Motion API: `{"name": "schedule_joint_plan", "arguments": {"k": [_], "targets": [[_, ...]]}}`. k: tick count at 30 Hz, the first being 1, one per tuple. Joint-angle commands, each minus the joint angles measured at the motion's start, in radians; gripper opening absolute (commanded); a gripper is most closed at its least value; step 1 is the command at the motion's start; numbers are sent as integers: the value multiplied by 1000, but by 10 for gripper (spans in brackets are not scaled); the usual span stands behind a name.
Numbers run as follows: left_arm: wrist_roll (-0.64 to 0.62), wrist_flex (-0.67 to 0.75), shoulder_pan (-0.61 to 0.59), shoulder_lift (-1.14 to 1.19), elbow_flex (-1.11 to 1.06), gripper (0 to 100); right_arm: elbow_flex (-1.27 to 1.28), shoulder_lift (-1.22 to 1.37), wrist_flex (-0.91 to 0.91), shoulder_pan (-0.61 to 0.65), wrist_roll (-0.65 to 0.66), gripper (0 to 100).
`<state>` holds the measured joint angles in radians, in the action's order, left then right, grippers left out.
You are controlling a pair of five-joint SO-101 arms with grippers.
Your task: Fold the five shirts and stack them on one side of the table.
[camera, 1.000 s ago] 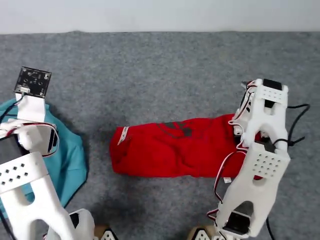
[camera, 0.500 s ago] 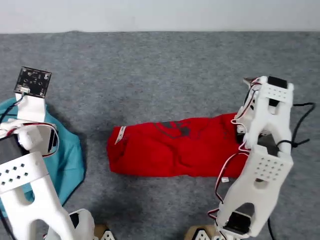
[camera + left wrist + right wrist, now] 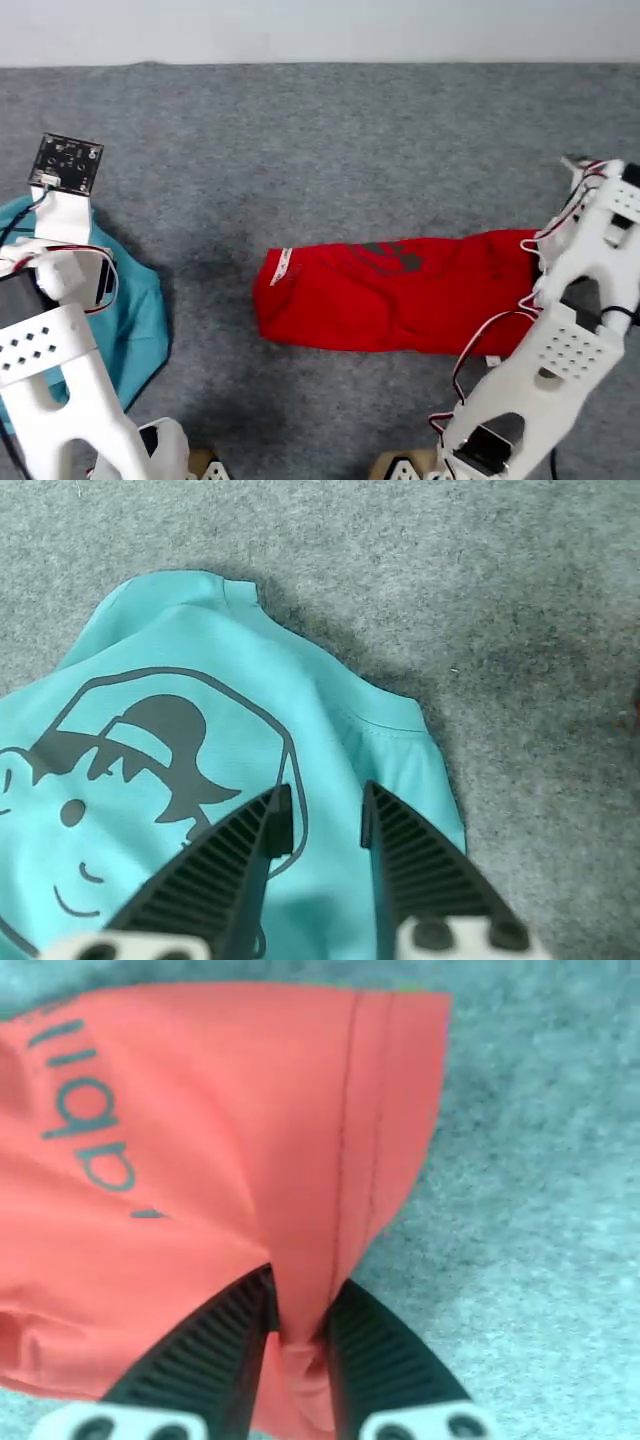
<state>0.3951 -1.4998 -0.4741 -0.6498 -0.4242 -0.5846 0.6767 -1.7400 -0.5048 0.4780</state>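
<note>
Our right gripper [image 3: 297, 1295] was clamped on a pinched fold at one end of the red shirt [image 3: 390, 295], which lay as a long rumpled bundle across the middle of the grey table [image 3: 350, 150]. Our left gripper [image 3: 325, 805] hung over the teal shirt [image 3: 200, 730] at the table's left side, well apart from the red one, its fingers slightly parted.
</note>
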Motion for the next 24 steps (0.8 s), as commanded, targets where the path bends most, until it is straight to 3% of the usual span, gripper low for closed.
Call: {"name": "schedule_joint_plan", "arguments": {"k": [1, 7, 14, 24], "targets": [[8, -12, 8, -11, 33, 123, -71, -87, -61, 47, 17, 10], [8, -12, 8, -11, 31, 123, 75, -294, -59, 228, 3, 10], [8, -12, 3, -18, 36, 123, 281, -565, -56, 521, -117, 10], [8, -14, 2, -18, 38, 122, 287, -483, 47, 906, -232, 10]]}}
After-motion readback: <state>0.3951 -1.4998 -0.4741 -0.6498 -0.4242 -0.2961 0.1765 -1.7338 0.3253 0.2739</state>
